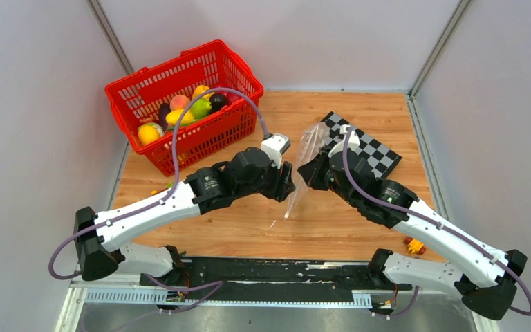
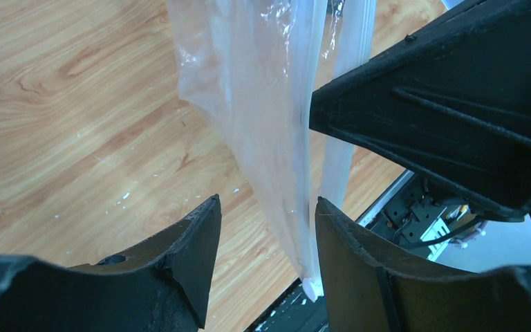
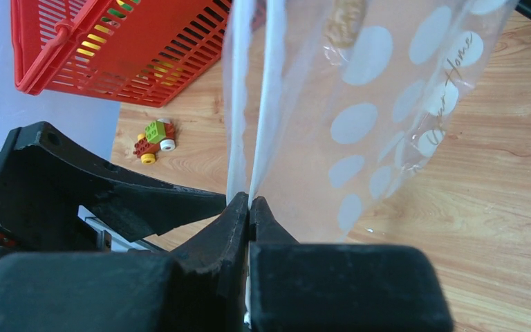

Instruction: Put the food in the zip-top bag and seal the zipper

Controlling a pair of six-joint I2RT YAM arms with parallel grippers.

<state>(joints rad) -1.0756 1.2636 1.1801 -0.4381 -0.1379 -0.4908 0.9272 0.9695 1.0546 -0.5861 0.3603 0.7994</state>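
The zip-top bag (image 1: 304,162), clear with white dots, hangs in the air over the middle of the table. My right gripper (image 3: 249,202) is shut on the bag's edge, where the two strips of the zipper (image 3: 268,104) run together. Just left of it, my left gripper (image 2: 266,207) is open, its fingers on either side of the hanging bag (image 2: 263,104) near its lower corner, which lies close to the right finger (image 2: 359,270). Other fruit and vegetables lie in the red basket (image 1: 231,121) at the back left. A tan, lumpy piece of food shows inside the bag.
A black-and-white checkerboard (image 1: 373,152) lies behind the right arm. Small toy blocks (image 3: 153,138) sit on the wood near the basket (image 3: 131,48), and another small toy (image 1: 415,245) lies by the right arm's base. Grey walls close in both sides.
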